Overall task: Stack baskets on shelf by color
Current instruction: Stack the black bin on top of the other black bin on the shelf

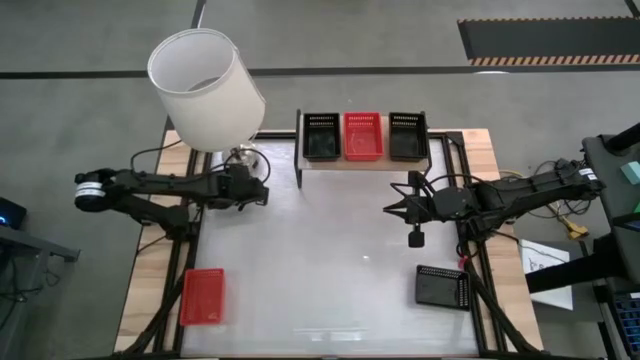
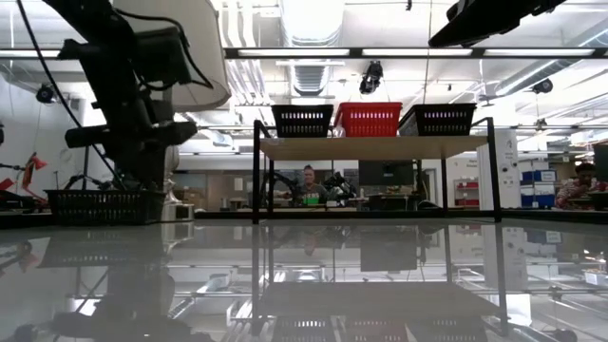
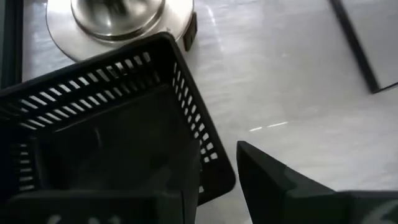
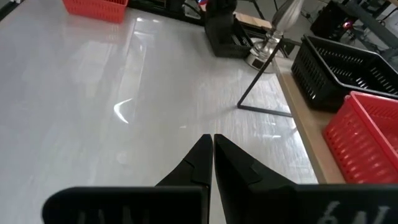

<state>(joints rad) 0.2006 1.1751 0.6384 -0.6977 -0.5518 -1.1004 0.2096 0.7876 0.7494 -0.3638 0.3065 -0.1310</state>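
Observation:
On the shelf [image 1: 363, 163] at the table's far edge stand three baskets in a row: black [image 1: 320, 135], red [image 1: 362, 135], black [image 1: 407, 135]. A fourth, black basket [image 3: 112, 137] rests on the table beside the lamp's metal base [image 3: 118, 18]. My left gripper [image 3: 205, 180] is open over it, one finger [image 3: 93, 208] inside and the other finger [image 3: 280, 186] outside its side wall [image 3: 196, 140]. In the low view this basket [image 2: 95, 204] sits flat under the arm. My right gripper [image 4: 211, 142] is shut and empty, hovering right of the table's middle [image 1: 390, 210]. My left gripper straddles the black basket's side wall from above, slanting down, with bare table showing between the wall and the outer finger. Whether the inner finger touches the basket, I cannot tell. The basket stands on the table.
A loose red basket [image 1: 203, 297] lies near the table's near left corner and a loose black one [image 1: 443, 287] near its near right corner. A lamp with a large white shade [image 1: 205, 85] stands at the far left. People sit in the room beyond the shelf [image 2: 309, 185].

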